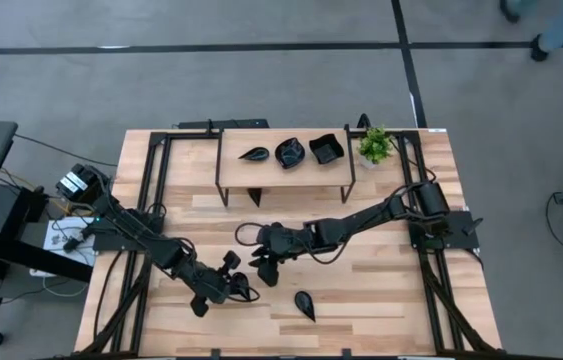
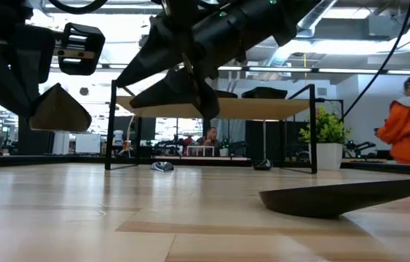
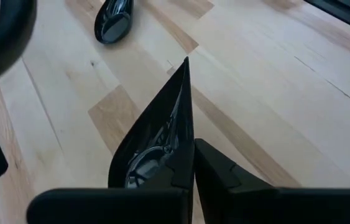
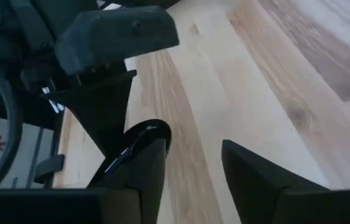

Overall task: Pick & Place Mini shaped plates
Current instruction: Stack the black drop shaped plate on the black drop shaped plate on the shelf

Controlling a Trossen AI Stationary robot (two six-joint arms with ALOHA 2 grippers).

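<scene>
Mini shaped plates are distributed as follows: three rest on the raised wooden shelf (image 1: 283, 172) at the table's far side, namely a leaf-shaped plate (image 1: 254, 154), a scalloped round plate (image 1: 289, 153) and a square plate (image 1: 326, 149); one teardrop plate (image 1: 305, 305) lies on the table top (image 1: 381, 290) near its front edge; another pointed plate lies on the table, partly under the shelf's front edge; one more, a pointed plate (image 3: 156, 140), is held clear of the table in the left gripper (image 1: 244, 292), whose jaws are clamped on its rim.

Handling assessment: the plates appear glossy, rigid and thin-walled, probably light and slippery, and likely to chip if dropped. The raised rim looks like the only workable hold, pinched across the wall near the broad end, not the tip.

The right gripper (image 1: 266, 268) stands just beside the left one at mid-table, jaws parted, one finger (image 4: 134, 171) overlapping the held plate's edge in the right wrist view but still short of it; it bears none of the plate's load.

A small potted plant (image 1: 375, 146) stands by the shelf's right end.
</scene>
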